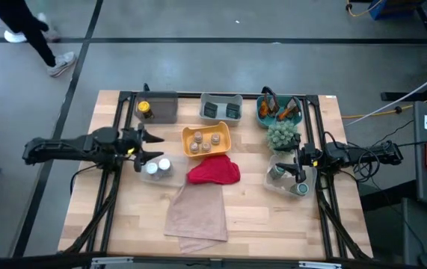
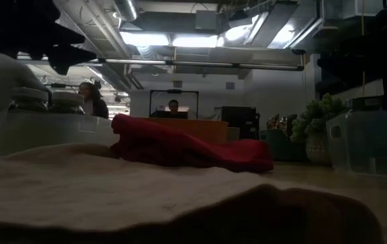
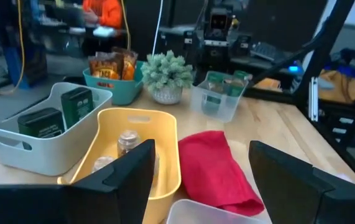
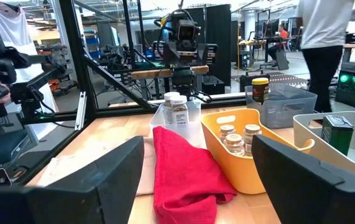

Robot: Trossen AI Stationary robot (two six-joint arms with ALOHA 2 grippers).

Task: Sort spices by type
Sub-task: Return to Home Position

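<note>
— Entry: wooden table (image 1: 265,217), open lab floor around it. How did your pincers stand?

— Your left gripper (image 1: 152,147) was spread wide, holding nothing. Silver-capped jars (image 1: 155,167) sat just beside it, with tan-topped pots (image 1: 206,140) in the yellow bin (image 1: 185,143) ahead of its fingers. Your right gripper (image 1: 295,164) was likewise spread and empty, green-lidded jars (image 1: 301,189) close beside it. Dark tins (image 1: 232,112) lay well apart from both.

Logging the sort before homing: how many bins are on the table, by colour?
clear bins: 2
yellow bin: 1
grey bin: 1
white bin: 1
teal bin: 1
Total: 6
</note>
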